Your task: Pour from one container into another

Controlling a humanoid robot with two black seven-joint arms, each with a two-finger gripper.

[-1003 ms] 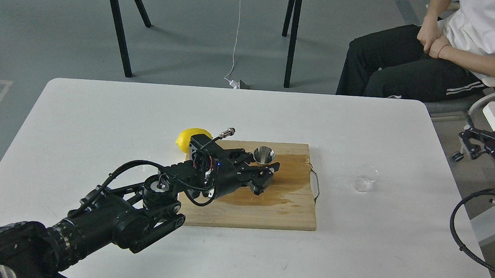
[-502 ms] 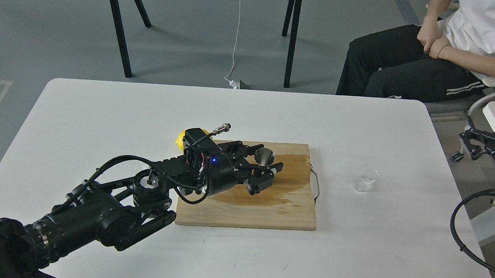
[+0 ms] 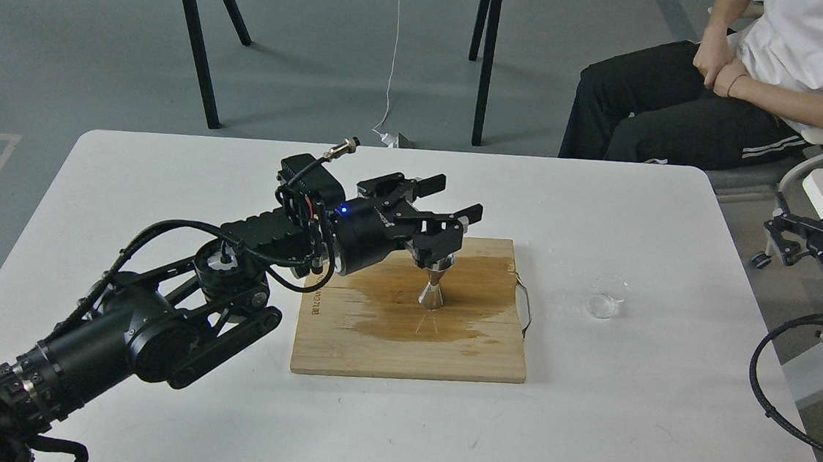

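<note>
The steel hourglass jigger (image 3: 434, 293) stands upright on the wooden cutting board (image 3: 475, 353), in the middle of a dark wet patch. My left gripper (image 3: 458, 198) hovers above it, open, with nothing between its fingers. The block of the nearer finger (image 3: 441, 244) covers the jigger's top rim in this view. The tiny clear cup (image 3: 608, 296) sits on the white table (image 3: 165, 189) to the right of the board, well away from both grippers. My right gripper (image 3: 786, 235) hangs off the table's right edge, seen side-on.
A wire handle (image 3: 525, 306) sticks out of the board's right side. My left arm hides the lemon. A seated person (image 3: 723, 101) is beyond the far right corner. A black-legged table (image 3: 197, 60) stands behind.
My left gripper rose from around the jigger, almost straight up, and now stands above it. The jigger and the clear cup stayed where they were.
</note>
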